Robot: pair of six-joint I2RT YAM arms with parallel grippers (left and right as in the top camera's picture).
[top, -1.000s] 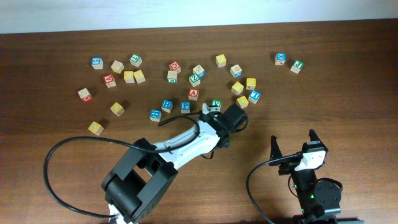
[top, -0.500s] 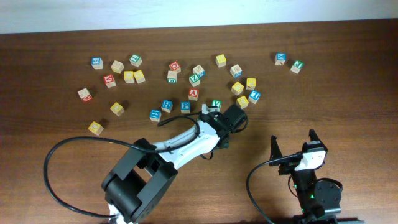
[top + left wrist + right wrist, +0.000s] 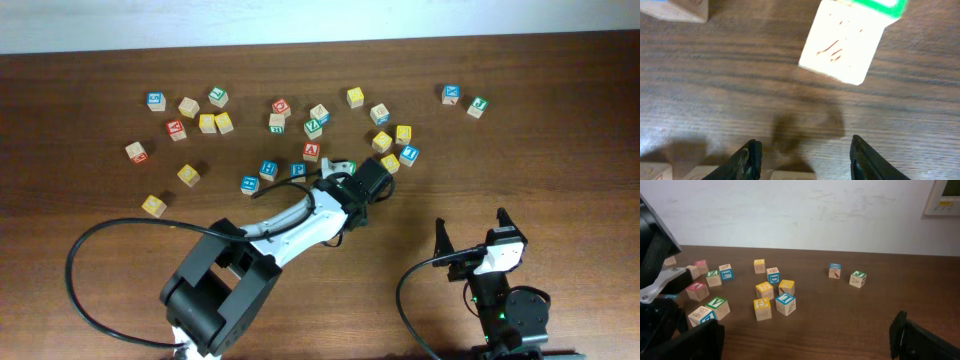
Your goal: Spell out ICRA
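Several wooden letter blocks lie scattered across the far half of the brown table (image 3: 560, 160). Among them are a red A block (image 3: 311, 151) and a blue-topped I block (image 3: 785, 302). My left gripper (image 3: 343, 180) hovers low over the table just in front of a green-topped block (image 3: 346, 166). In the left wrist view its fingers (image 3: 807, 160) are open and empty, and the green-topped block (image 3: 845, 42) lies ahead of them. My right gripper (image 3: 470, 235) is open and empty near the front right, and its fingers (image 3: 807, 340) are apart from all blocks.
A blue block (image 3: 298, 170) lies just left of the left gripper, and yellow blocks (image 3: 390, 163) just right of it. Two blocks (image 3: 465, 100) sit apart at the far right. A cable (image 3: 90, 270) loops at the front left. A white wall (image 3: 800, 210) stands behind the table.
My left gripper has shifted slightly away from me, closer to the green-topped block. The right arm has not moved.
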